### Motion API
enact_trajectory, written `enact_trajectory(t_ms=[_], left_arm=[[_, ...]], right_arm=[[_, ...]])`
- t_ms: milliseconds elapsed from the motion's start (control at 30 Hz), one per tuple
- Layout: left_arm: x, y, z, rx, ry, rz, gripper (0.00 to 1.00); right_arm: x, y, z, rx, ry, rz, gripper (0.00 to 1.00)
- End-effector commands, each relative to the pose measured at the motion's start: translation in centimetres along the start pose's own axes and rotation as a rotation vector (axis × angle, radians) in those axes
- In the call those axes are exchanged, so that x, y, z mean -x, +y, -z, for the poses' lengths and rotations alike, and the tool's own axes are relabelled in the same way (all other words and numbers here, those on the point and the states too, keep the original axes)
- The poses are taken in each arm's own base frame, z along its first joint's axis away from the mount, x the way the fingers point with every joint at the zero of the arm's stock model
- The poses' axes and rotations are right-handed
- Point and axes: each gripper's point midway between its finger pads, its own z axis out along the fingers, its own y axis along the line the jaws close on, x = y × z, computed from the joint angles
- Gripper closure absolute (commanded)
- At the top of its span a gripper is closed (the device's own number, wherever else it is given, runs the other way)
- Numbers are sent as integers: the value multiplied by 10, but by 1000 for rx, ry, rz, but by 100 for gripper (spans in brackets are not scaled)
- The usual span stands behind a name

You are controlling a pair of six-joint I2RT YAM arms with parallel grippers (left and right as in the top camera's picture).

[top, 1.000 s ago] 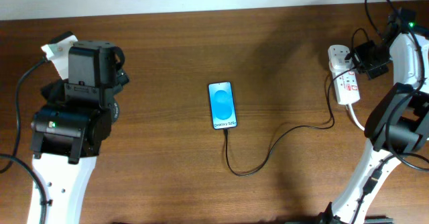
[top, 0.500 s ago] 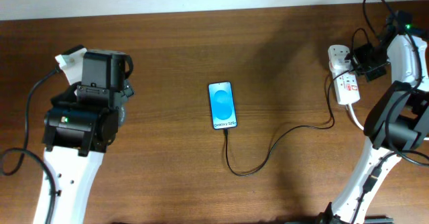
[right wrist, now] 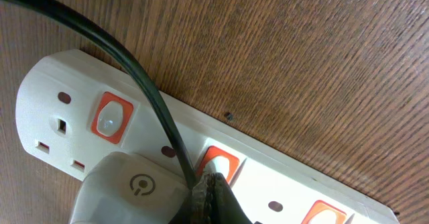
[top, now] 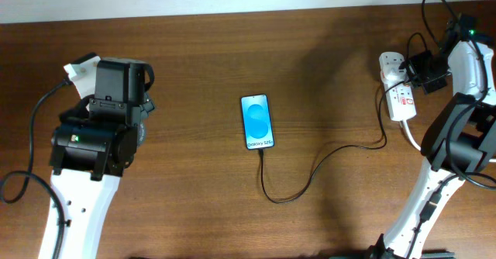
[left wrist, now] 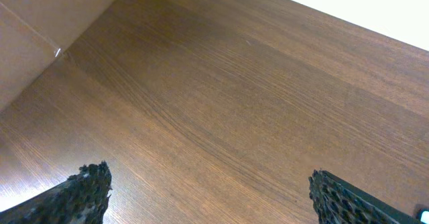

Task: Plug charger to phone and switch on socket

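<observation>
**A:** What is noted at the socket?

**B:** It is found at the right edge of the table. Its red switch, just beside the white adapter, is touched by the right gripper, fingers pressed together on nothing. Only a slight shift of that arm is seen over the last second, so the press is judged under way. Whether the switch has flipped cannot be told.

**A:** And the charger?

**B:** It is seen meeting the lower edge of the phone, unmoved at mid-table. Plugging is judged done.

**A:** The left gripper?

**B:** It was shifted slightly inward, then held. Its fingers are apart and empty.
</observation>
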Motion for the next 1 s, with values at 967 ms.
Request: enact_trajectory(t_ms=[967], left_arm=[[11, 38, 56, -85, -119, 115, 1]], right_arm=[[-130, -92, 369, 5, -521, 285, 96]])
